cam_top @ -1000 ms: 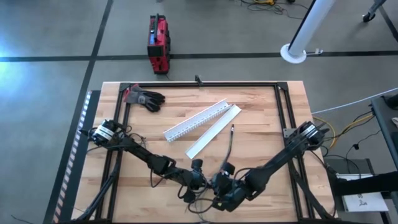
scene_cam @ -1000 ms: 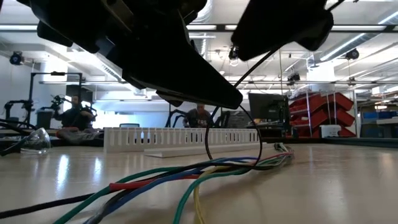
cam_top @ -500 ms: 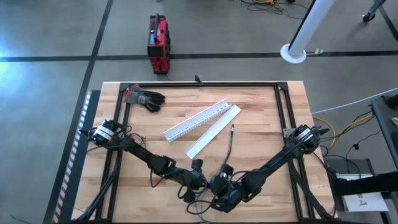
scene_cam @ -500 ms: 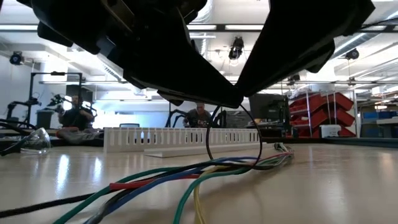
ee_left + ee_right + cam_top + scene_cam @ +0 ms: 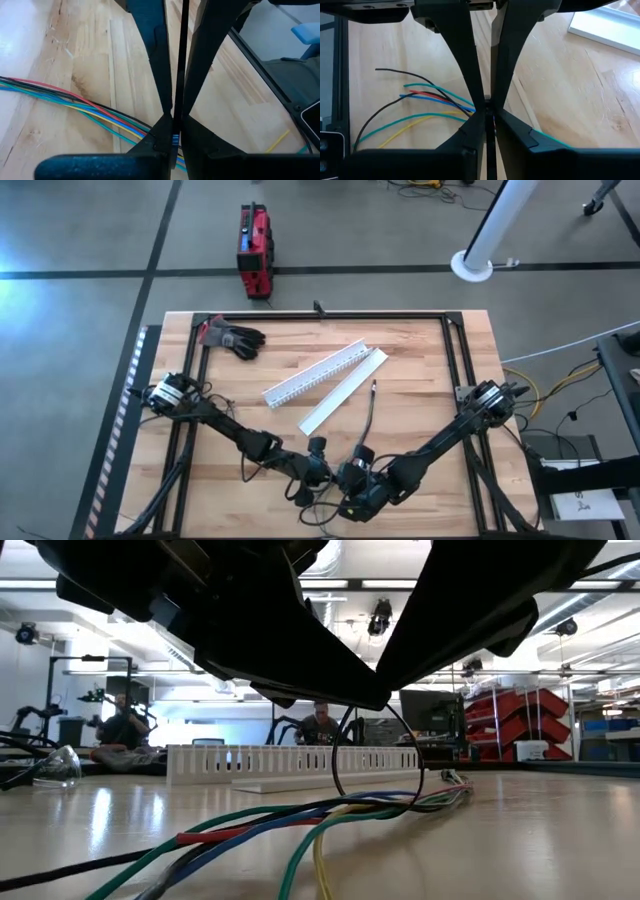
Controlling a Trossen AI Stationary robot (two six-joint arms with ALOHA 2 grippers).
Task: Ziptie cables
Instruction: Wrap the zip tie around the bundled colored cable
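The cables (image 5: 368,412), a loose bunch of thin green, red, blue, yellow and dark wires (image 5: 300,822), lie on the wooden table near its front middle. They also show in the left wrist view (image 5: 75,100) and the right wrist view (image 5: 430,95). A thin black ziptie (image 5: 336,765) stands in a loop around the bunch. My left gripper (image 5: 325,476) and my right gripper (image 5: 353,482) meet just above the cables. Each is shut on the ziptie. My left gripper (image 5: 174,107) pinches the ziptie's black strap (image 5: 181,55) between its two fingers. The strap runs along the fingers. Which end of the strap it has is hidden by the fingers. My right gripper (image 5: 489,107) has a thin dark strip of the ziptie (image 5: 493,50) pinched between its two fingers, running along them. The place of contact is hidden by the fingers themselves.
A white slotted channel (image 5: 315,375) and its flat lid (image 5: 345,392) lie slantwise behind the cables. A black and red glove (image 5: 232,337) lies at the far left corner. A black frame rail (image 5: 330,315) borders the table. People (image 5: 320,727) sit in the room beyond.
My right gripper has moved toward the table's left edge and closed up against my left gripper above the cables. The ziptie loop and the cables have stayed where they were.
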